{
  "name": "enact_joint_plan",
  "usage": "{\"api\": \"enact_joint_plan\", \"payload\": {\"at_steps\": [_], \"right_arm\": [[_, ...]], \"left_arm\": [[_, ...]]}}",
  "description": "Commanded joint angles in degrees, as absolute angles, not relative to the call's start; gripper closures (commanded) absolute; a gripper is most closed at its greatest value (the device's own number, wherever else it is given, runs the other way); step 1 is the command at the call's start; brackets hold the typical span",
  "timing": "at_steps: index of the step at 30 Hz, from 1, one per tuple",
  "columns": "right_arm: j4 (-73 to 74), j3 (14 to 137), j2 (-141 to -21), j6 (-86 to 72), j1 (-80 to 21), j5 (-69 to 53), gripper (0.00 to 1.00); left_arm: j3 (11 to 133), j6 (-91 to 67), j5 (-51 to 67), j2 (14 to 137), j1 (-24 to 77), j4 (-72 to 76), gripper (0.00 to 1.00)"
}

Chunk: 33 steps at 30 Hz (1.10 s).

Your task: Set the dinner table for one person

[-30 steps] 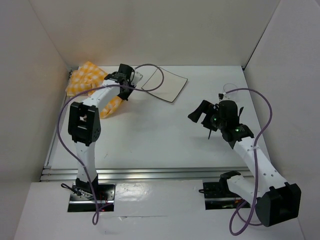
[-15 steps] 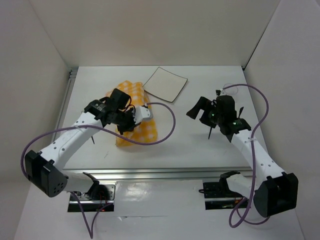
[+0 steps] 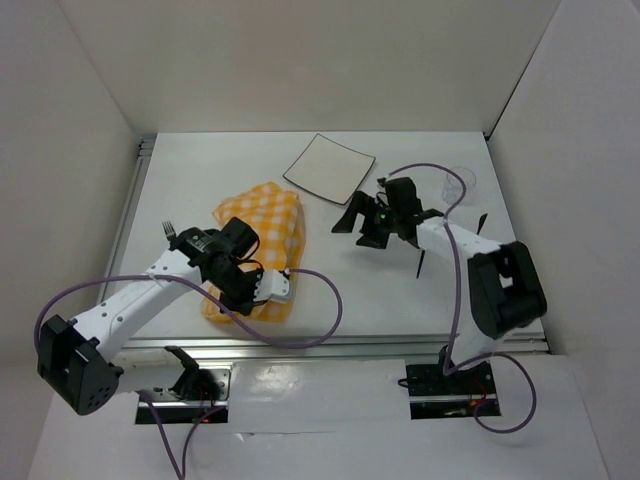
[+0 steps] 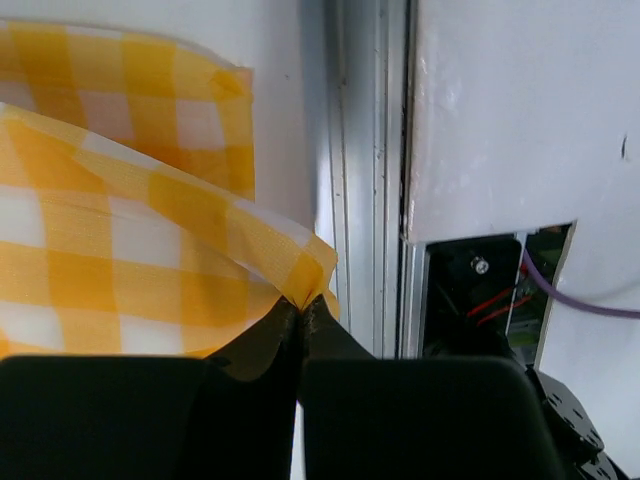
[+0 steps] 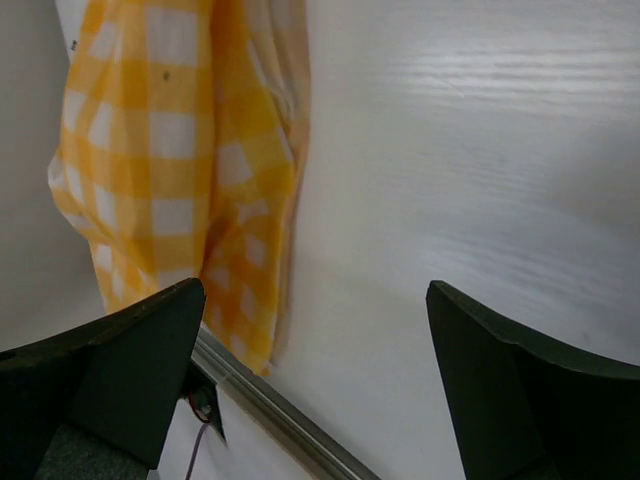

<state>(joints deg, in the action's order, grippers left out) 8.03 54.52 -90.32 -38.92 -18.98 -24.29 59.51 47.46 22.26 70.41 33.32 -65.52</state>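
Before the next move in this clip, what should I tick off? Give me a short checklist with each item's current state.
1. Grip: left gripper shut on a corner of the cloth: ok.
2. Free hand: right gripper open, nothing between its fingers: ok.
3. Cloth spread flat: not ok, it is folded and bunched.
4. Plate not covered by the cloth: ok.
5. Held corner touching the table: cannot tell.
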Motion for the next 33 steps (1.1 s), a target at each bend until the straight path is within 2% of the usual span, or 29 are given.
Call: {"api": "enact_joint_plan", "payload": {"at_steps": [1, 6, 12, 22, 23, 24, 27, 28, 30, 32, 33], "right_arm": [[-1.7, 61.3, -96.8, -41.3, -20.9, -29.3, 0.00], [-7.0, 68.6, -106.8, -43.3, -22.9, -30.7, 0.00], [-4.7, 82.2, -119.7, -42.7, -25.9, -32.2, 0.00], [-6.2, 91.0, -128.6, -45.0, -27.6, -32.3, 0.00], [-6.8, 91.7, -128.6, -45.0, -27.6, -32.3, 0.02], [-7.4, 92.3, -129.4, -44.3, -28.2, -32.3, 0.14], [-7.9, 94.8, -129.9, -43.1, -28.7, -32.3, 0.35], [-7.9, 94.8, -129.9, -42.5, -28.7, -31.7, 0.56], [-7.9, 95.4, -128.5, -40.8, -28.7, -30.2, 0.81], [-5.8, 95.4, -126.9, -39.3, -28.7, -28.6, 0.97], [-5.3, 95.4, -126.9, -38.7, -28.7, -28.0, 1.00]], "left_arm": [[57.0, 53.8, 22.6, 68.6, 34.6, -70.8, 1.00], [55.8, 53.3, 22.6, 68.6, 34.6, -70.3, 1.00], [55.8, 52.1, 22.6, 68.6, 34.6, -69.0, 1.00], [55.3, 51.0, 22.1, 66.3, 34.6, -69.0, 1.00], [55.3, 50.5, 22.1, 66.3, 34.6, -69.0, 1.00], [55.3, 50.4, 22.6, 66.3, 34.6, -69.0, 1.00], [55.8, 49.9, 22.6, 66.3, 34.6, -69.0, 1.00], [56.4, 49.4, 22.6, 66.3, 34.6, -69.0, 1.00], [56.4, 49.4, 21.9, 65.7, 34.6, -69.0, 1.00], [57.0, 48.8, 21.4, 63.9, 34.6, -68.3, 1.00], [58.3, 48.0, 21.4, 63.9, 33.8, -67.6, 1.00]]}}
